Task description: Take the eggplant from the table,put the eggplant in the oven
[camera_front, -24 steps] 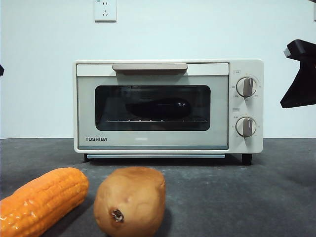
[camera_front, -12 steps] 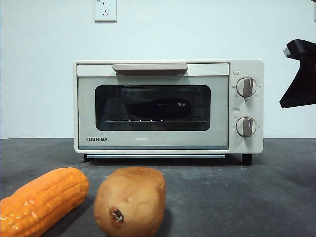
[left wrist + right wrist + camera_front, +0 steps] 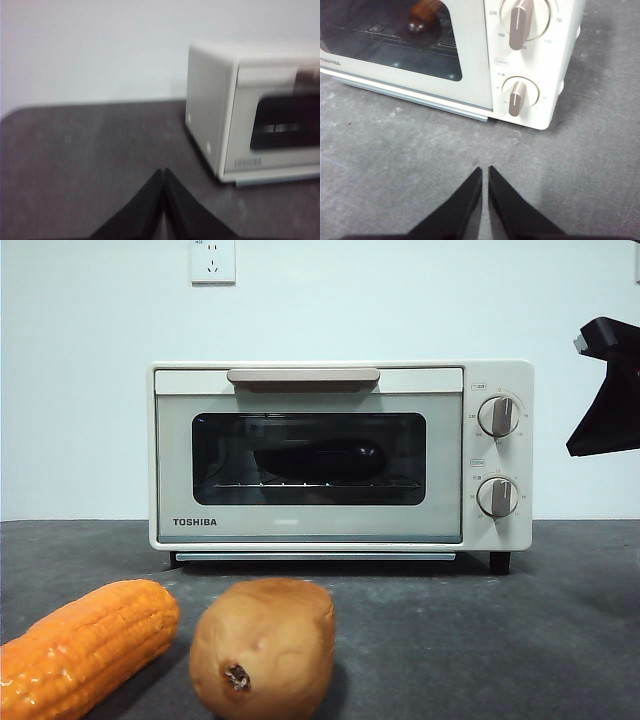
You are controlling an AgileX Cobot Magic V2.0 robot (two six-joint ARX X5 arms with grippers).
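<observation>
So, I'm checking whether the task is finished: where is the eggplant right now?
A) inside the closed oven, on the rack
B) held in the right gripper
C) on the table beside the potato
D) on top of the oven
A: the eggplant lies on the rack behind the glass of the shut oven.

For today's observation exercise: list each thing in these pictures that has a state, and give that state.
oven: door closed.
eggplant: lying on the rack inside.
corn cob: lying on the table.
potato: on the table.
left gripper: shut, empty.
right gripper: shut, empty.
</observation>
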